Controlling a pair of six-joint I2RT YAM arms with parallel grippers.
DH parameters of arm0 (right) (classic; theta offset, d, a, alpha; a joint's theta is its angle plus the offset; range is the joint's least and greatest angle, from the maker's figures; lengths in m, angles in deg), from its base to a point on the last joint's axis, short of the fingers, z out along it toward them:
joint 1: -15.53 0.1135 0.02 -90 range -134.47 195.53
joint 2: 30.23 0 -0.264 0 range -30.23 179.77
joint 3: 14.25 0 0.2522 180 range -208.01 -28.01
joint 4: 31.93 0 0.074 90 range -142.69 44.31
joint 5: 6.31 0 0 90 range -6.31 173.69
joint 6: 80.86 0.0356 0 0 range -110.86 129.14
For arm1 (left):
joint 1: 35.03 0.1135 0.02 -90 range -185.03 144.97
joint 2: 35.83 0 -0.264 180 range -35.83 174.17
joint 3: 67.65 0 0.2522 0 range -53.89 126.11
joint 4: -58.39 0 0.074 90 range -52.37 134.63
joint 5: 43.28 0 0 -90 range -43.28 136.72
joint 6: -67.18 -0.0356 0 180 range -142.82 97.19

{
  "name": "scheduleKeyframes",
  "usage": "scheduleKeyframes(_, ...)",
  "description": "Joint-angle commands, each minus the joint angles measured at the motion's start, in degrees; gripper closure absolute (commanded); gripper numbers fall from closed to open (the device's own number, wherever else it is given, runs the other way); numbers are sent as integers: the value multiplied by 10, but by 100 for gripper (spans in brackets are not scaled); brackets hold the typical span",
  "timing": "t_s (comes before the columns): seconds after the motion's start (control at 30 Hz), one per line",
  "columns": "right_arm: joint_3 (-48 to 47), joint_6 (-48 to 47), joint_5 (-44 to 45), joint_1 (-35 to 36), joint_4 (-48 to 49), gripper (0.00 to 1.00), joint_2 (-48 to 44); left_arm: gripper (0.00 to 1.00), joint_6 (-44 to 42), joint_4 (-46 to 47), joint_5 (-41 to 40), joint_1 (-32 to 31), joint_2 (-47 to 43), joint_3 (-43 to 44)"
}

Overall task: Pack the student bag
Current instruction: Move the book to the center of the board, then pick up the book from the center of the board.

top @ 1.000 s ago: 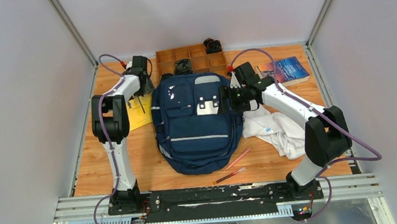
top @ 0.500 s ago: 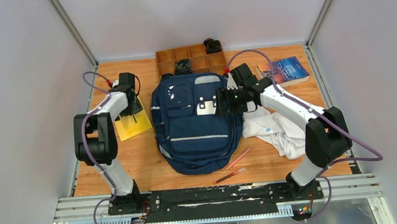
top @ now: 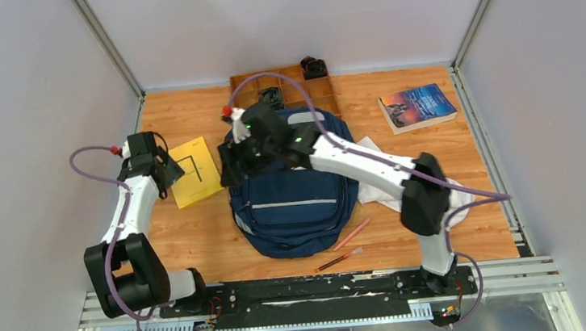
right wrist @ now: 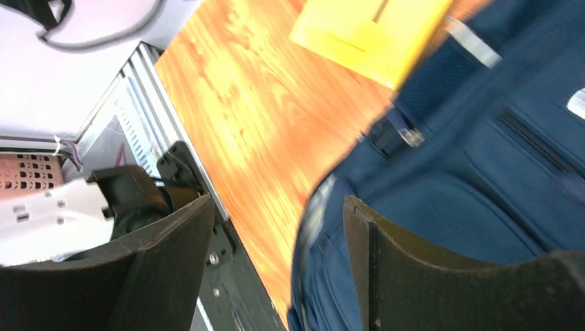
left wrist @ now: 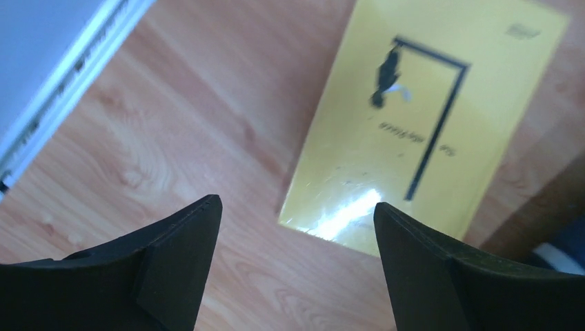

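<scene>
Hovering my left claw [left wrist: 296,205] over the grained wooden tabletop [left wrist: 159,131], I hold its blunt black fingers spread wide and empty, with the glossy yellow rectangular paperback book [left wrist: 414,117] lying flat just beside. My right claw [right wrist: 277,207], also spread wide with nothing held, hangs over the left edge of the large navy blue fabric backpack [top: 294,206]. The backpack lies flat mid-tabletop, light grey stripes and stitched zip pockets facing up.

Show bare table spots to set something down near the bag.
Free: near-left wood in front of the yellow book, beside the student bag; far strip between the bag and the blue book. Crowded: bag's right side, with white cloth and pens.
</scene>
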Motion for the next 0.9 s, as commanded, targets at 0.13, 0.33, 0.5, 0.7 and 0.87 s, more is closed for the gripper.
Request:
scheduleKeyframes(0.13,-233,6,-30,36,-14,29,239,14,32,9,70,50,-14,-64)
scheduleKeyframes(0.33,-319,-3,-28,37,13,28,340,14,23,-2,47,63,-17,-67)
scheduleKeyframes(0.5,-375,13,39,36,19,26,393,14,35,7,29,91,-15,-73)
scheduleKeyframes(0.7,-413,16,120,35,16,25,444,14,33,24,62,110,18,-62)
scheduleKeyframes(0.87,-405,11,186,35,10,25,456,14,34,44,119,116,73,-45)
